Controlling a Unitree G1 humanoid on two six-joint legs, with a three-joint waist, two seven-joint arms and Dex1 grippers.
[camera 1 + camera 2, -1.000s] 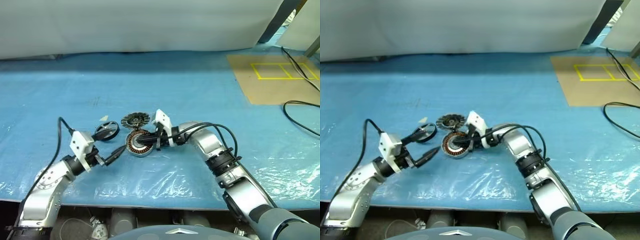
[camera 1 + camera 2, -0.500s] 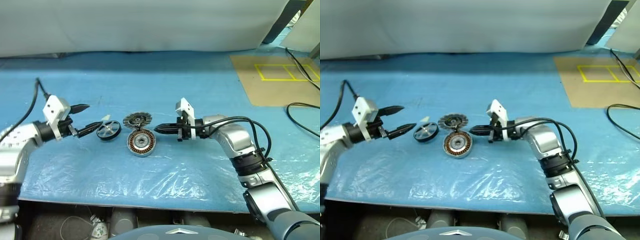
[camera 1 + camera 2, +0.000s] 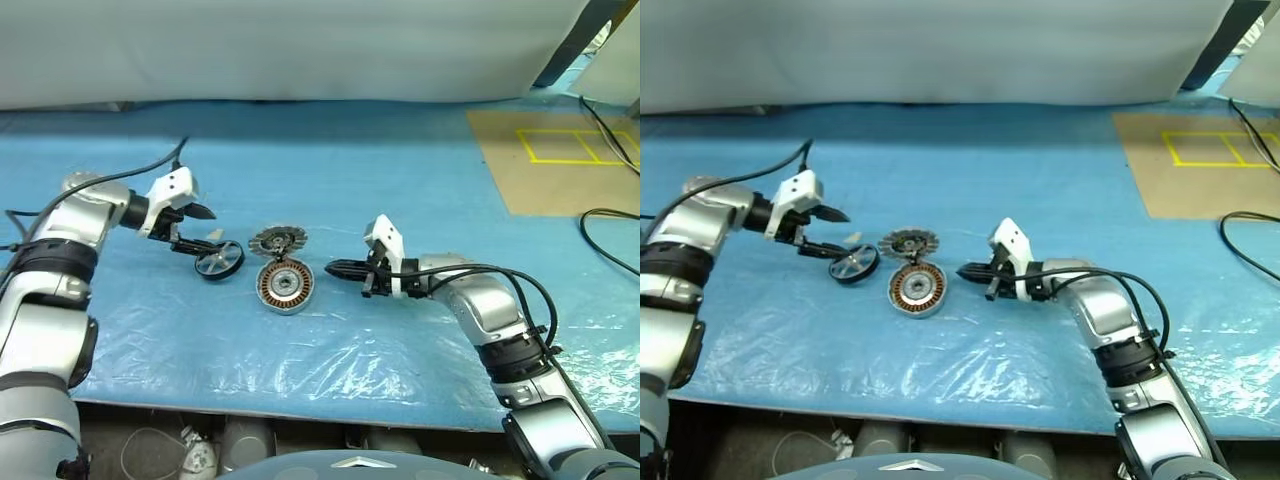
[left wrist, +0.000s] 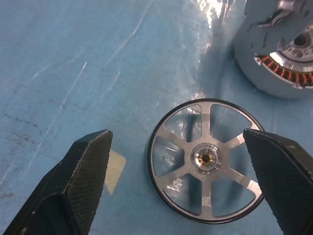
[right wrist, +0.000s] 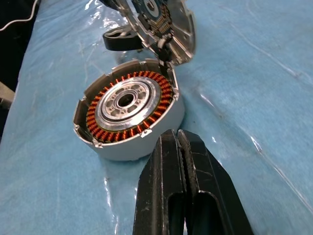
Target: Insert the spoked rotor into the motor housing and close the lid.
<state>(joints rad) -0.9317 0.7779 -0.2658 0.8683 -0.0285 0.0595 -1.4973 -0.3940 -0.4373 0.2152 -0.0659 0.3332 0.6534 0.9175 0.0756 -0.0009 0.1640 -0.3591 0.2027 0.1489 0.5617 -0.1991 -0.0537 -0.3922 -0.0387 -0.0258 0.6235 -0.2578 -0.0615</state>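
1. Left wrist view has the rotor lying flat on the blue plastic-covered surface, between the wide-open fingers of the left gripper, which hold nothing.
2. It looks thin, stiff and light. Its dark rim is narrow and probably slick on the film, so a pinch across the rim from two opposite sides seems the surest hold. The spokes and hub offer little to grip from above.
3. The housing sits just beside the rotor, open side up, copper windings showing. It looks heavy enough to stay put as the rotor drops in.
4. The lid leans tilted at the housing's far edge, ribbed face toward the camera. Whether it is hinged or merely propped there is hard to tell.
5. The right gripper hangs near the housing, fingers pressed shut on nothing.
6. How deep the housing's bore is cannot be judged, and a small pale scrap beside the rotor is too small to name.
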